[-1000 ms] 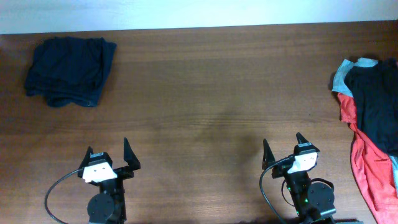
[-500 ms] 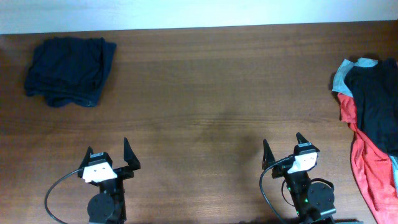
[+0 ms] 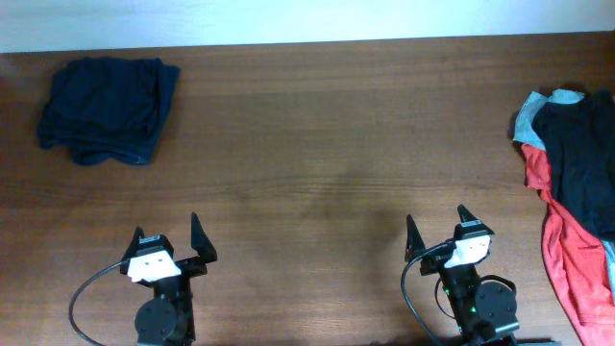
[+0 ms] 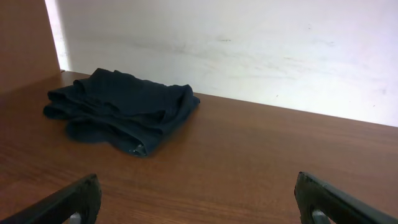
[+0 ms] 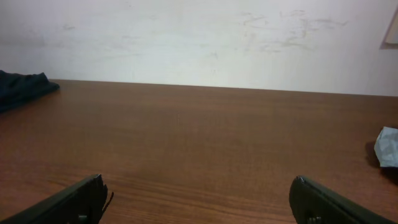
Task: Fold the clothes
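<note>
Overhead, clothes: navy bundle (image 3: 108,111) lies crumpled at 10 o'clock on the table (image 3: 317,163); pile of clothes (image 3: 577,192) at 3 o'clock, black shirt (image 3: 581,144) lying over a red shirt (image 3: 567,269)
Overhead, left gripper: left gripper (image 3: 169,231) at 7 o'clock, jaws spread wide, holding nothing
Overhead, right gripper: right gripper (image 3: 437,226) at 5 o'clock, jaws spread wide, holding nothing
Overhead, change: nothing has moved since a second ago
Left wrist: navy bundle at 10 o'clock near the wall (image 4: 249,50), well apart from both fingertips (image 4: 81,196)
Right wrist: only table between the fingertips (image 5: 81,196); navy bundle's edge at 9 o'clock, grey-blue scrap (image 5: 387,146) at 3 o'clock
</note>
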You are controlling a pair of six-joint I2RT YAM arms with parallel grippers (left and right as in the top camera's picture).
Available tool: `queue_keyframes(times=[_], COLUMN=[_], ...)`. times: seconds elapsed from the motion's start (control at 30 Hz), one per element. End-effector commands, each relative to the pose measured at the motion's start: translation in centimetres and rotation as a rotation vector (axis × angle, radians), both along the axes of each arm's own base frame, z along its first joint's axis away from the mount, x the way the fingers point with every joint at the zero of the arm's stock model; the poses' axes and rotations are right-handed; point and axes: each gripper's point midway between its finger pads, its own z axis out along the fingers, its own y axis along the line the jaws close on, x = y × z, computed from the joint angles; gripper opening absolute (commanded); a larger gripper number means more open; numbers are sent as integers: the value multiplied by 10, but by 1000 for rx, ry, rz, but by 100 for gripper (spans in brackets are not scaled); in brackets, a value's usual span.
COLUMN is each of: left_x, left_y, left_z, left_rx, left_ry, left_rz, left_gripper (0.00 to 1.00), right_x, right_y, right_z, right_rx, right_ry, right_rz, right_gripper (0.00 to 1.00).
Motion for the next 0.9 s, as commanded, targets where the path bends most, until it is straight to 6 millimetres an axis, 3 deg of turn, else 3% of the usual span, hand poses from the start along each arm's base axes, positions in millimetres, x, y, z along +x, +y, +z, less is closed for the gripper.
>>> queue_keyframes(times=[0.0,0.7,0.87], left_x=[0,0,0], left_y=[-1,-1,-1], left_z=[-1,-1,-1], left_rx=[17,17,17], left_ry=[6,6,7], left_rz=[-6,-6,-6], left_gripper=[99,99,99], right_x=[0,0,-2], right_y=[-4,-4,6], right_z=[-1,2,4], right_rx=[-1,3,33], right_ry=[0,-12,-7], right_rz=[-19,-18,40], right_gripper=[99,99,99])
